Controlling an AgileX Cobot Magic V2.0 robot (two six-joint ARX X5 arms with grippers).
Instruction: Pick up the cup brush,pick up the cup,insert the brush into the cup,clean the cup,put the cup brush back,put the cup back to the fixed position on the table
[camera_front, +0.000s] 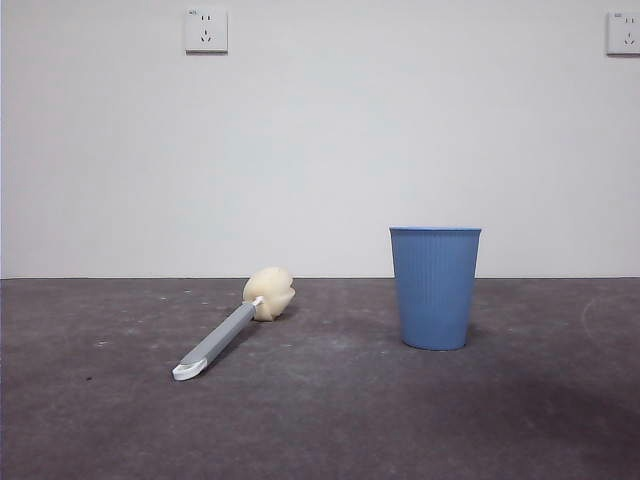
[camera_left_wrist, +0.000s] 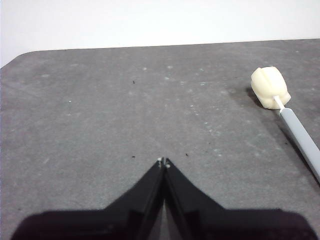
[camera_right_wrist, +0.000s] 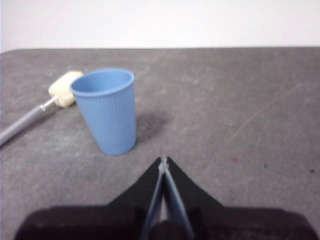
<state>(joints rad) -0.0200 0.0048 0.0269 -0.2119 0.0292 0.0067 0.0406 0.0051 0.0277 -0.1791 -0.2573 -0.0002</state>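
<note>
The cup brush (camera_front: 232, 328) lies flat on the table (camera_front: 320, 420), left of centre, cream sponge head toward the wall and white looped end toward the camera. The blue ribbed cup (camera_front: 434, 287) stands upright to its right. In the left wrist view my left gripper (camera_left_wrist: 163, 161) is shut and empty above bare table, with the brush (camera_left_wrist: 287, 110) off to one side. In the right wrist view my right gripper (camera_right_wrist: 163, 161) is shut and empty, a short way from the cup (camera_right_wrist: 107, 110), with the brush (camera_right_wrist: 45, 102) beyond it. Neither arm shows in the front view.
A white wall rises behind the table, with a socket (camera_front: 206, 30) high on the left and another (camera_front: 623, 33) at the top right. The table's rounded far corner (camera_left_wrist: 20, 57) shows in the left wrist view.
</note>
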